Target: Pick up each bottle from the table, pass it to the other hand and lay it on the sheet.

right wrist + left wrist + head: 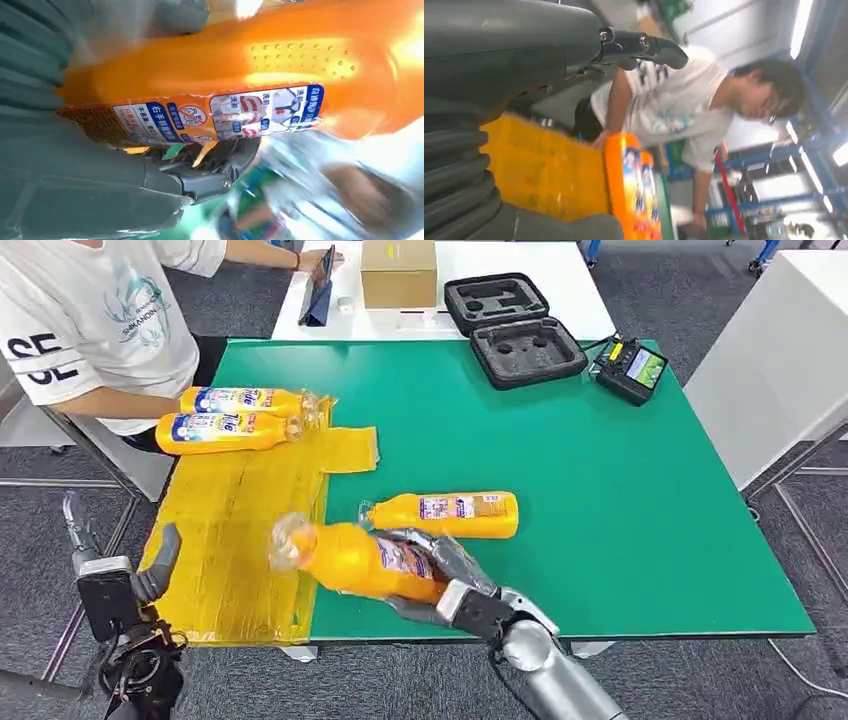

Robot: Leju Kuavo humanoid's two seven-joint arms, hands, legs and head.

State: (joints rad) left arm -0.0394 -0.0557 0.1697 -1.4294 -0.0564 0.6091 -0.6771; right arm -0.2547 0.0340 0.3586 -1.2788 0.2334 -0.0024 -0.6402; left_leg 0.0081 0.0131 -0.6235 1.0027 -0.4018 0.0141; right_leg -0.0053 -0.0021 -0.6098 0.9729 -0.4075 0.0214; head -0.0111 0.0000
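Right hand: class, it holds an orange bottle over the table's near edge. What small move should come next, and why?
Probably carry the bottle leftward toward the left hand, which waits with nothing in it beside the yellow sheet. The right hand already grips the bottle firmly, and the task needs a handover before laying it beside the two bottles already on the sheet.

Right hand (440,580) grips bottle (350,558), seemingly lifted.

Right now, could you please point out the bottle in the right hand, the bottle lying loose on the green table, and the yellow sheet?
held bottle (365,562): head view, orange body beside the label.
loose bottle (455,513): head view, mid-body on the label.
yellow sheet (235,530): head view, bare middle.
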